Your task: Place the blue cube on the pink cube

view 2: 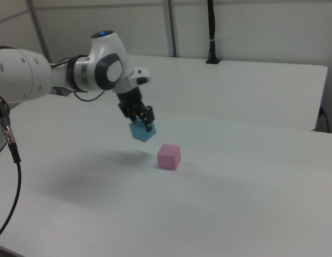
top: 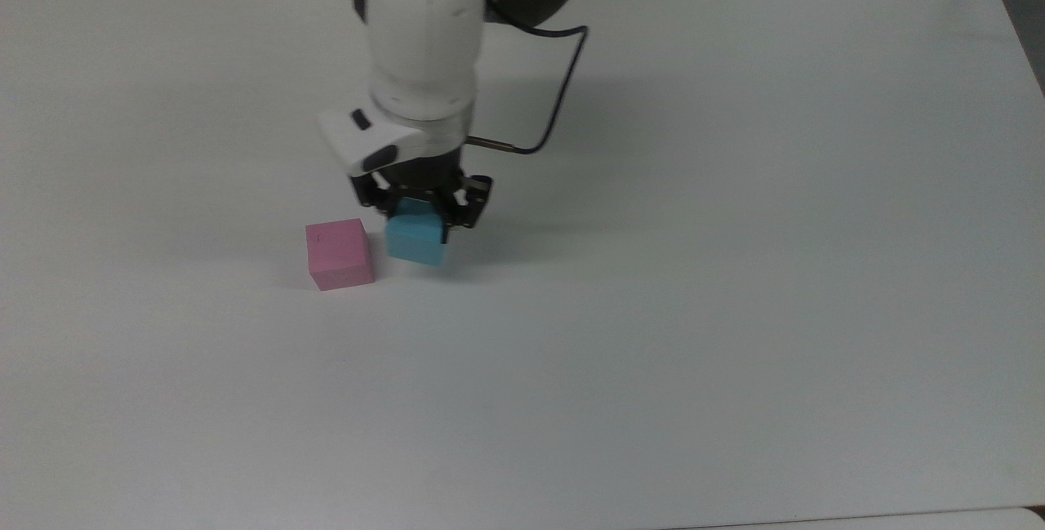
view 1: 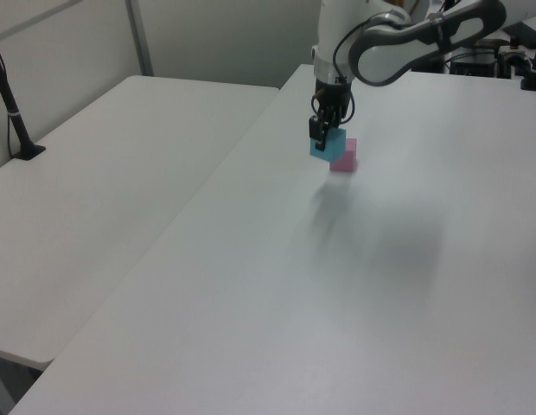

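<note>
My gripper (top: 419,216) (view 1: 322,132) (view 2: 140,119) is shut on the blue cube (top: 415,241) (view 1: 328,146) (view 2: 142,131), which hangs above the table, slightly tilted. The pink cube (top: 338,253) (view 1: 344,156) (view 2: 169,156) rests on the white table (top: 735,269). In the top view the blue cube is just to the right of the pink cube. In the right view the blue cube hangs up and to the left of the pink cube, clear of it.
A second white table (view 1: 95,199) (view 2: 251,91) adjoins the work table. A black post on a base (view 1: 13,121) (view 2: 211,32) stands on that table. A dark cable (top: 555,81) loops from the arm's wrist.
</note>
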Action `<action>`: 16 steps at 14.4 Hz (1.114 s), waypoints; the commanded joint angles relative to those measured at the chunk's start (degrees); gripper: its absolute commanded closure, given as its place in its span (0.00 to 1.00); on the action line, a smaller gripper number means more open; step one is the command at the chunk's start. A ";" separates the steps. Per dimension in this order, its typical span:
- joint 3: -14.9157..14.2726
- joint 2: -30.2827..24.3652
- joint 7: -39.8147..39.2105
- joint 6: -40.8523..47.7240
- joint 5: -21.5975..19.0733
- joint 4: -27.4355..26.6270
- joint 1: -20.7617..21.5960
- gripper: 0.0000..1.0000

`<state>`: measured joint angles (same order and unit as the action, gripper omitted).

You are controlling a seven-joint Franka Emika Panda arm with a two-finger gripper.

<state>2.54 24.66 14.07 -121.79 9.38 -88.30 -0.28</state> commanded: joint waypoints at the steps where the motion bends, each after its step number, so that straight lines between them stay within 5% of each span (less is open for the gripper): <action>1: -0.08 0.65 -12.64 0.94 -0.77 0.41 -4.37 0.82; 5: -0.08 1.88 -15.21 0.77 -2.17 0.41 -6.84 0.76; 6: -0.08 1.88 -15.48 0.77 -2.26 0.41 -6.93 0.64; 7: -0.08 2.06 -15.83 0.77 -2.44 0.41 -6.93 0.43; 8: -0.08 2.23 -16.44 0.77 -2.44 0.41 -7.45 0.42; 10: -0.08 2.32 -17.06 0.77 -2.44 0.41 -7.81 0.00; 16: 0.80 -3.90 -11.56 2.34 -3.14 0.24 -5.80 0.00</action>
<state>2.90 25.88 -0.98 -121.79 7.58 -86.93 -7.99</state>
